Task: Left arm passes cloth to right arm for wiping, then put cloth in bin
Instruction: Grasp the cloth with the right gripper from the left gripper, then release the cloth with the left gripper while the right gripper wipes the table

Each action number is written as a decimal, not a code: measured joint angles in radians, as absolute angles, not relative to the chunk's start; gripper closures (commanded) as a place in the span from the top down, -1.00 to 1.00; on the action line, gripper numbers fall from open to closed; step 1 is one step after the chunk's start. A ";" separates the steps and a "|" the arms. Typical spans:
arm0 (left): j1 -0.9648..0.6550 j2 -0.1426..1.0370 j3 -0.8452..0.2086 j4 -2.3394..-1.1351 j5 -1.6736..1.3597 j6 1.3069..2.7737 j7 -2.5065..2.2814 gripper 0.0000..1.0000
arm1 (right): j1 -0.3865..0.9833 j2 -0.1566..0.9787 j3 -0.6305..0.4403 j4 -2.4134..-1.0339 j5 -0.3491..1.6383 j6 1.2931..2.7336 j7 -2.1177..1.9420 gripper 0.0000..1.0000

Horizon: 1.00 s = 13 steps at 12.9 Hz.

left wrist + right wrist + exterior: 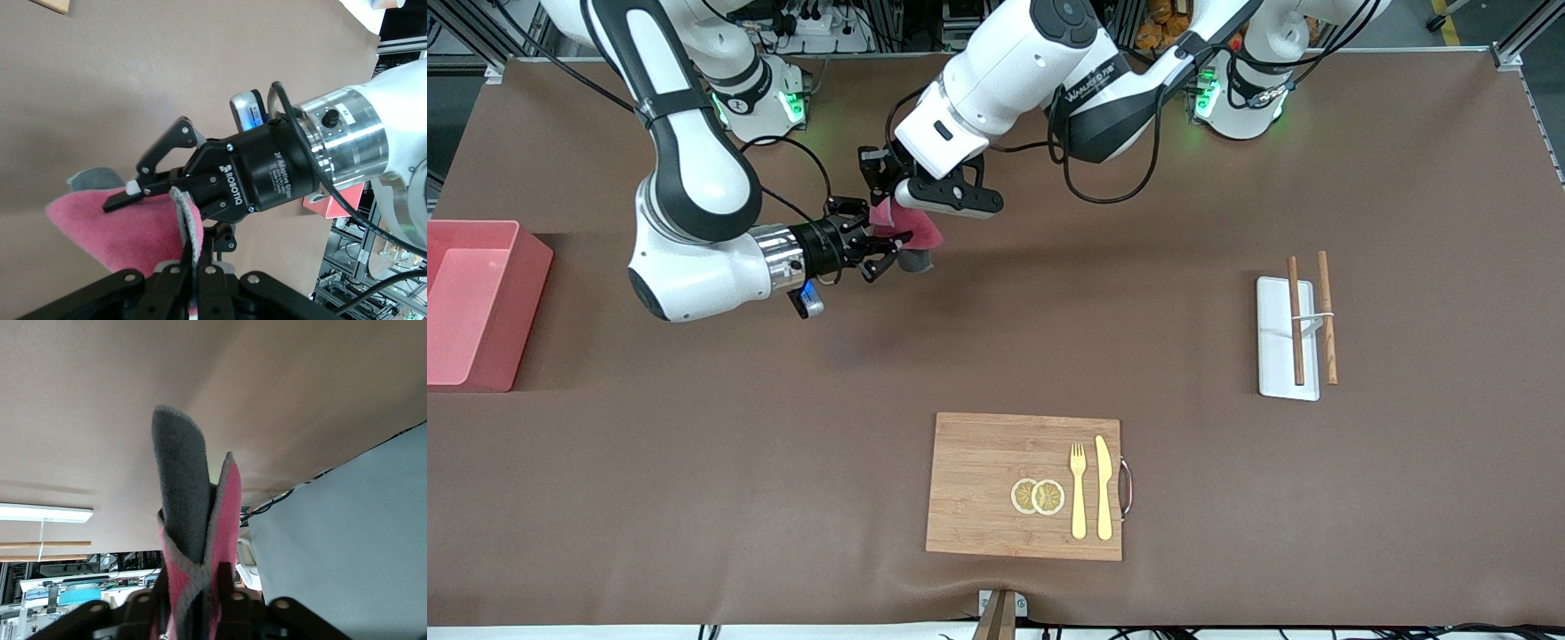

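Front view: both claws meet in the air over the bench (996,356), toward the right arm's end, between the two bases. Left arm (1049,80) comes from the base at upper right of the view; its left claw (889,191) hangs over the cloth (911,229) & grips its top edge. Right arm (694,196) reaches in sideways; right claw (889,253) sits at the cloth's 9 o'clock, fingers round its lower part. Cloth hangs magenta, w/ a grey corner at 6 o'clock. Pink bin (480,302) stands at the bench edge on the right arm's end, well apart from the cloth. Cutting board (1024,484) w/ fork & knife lies nearer the camera; white tray (1288,338) w/ chopsticks lies toward the left arm's end.

Left wrist view: left claw (193,293) clenched on the cloth's (113,223) edge. Right claw (137,190) has fingers spread, one pad resting on the magenta face.

Right wrist view: cloth (193,520) stands folded between the right claw's (190,593) fingers, grey face beside magenta; not pinched tight.
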<state>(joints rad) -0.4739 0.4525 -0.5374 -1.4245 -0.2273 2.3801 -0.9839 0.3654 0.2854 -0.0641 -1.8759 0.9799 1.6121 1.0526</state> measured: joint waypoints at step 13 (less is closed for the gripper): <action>-0.375 0.436 -0.420 -1.412 -0.157 2.271 -1.092 1.00 | 0.445 0.279 -0.061 -1.813 0.670 1.814 0.987 -1.00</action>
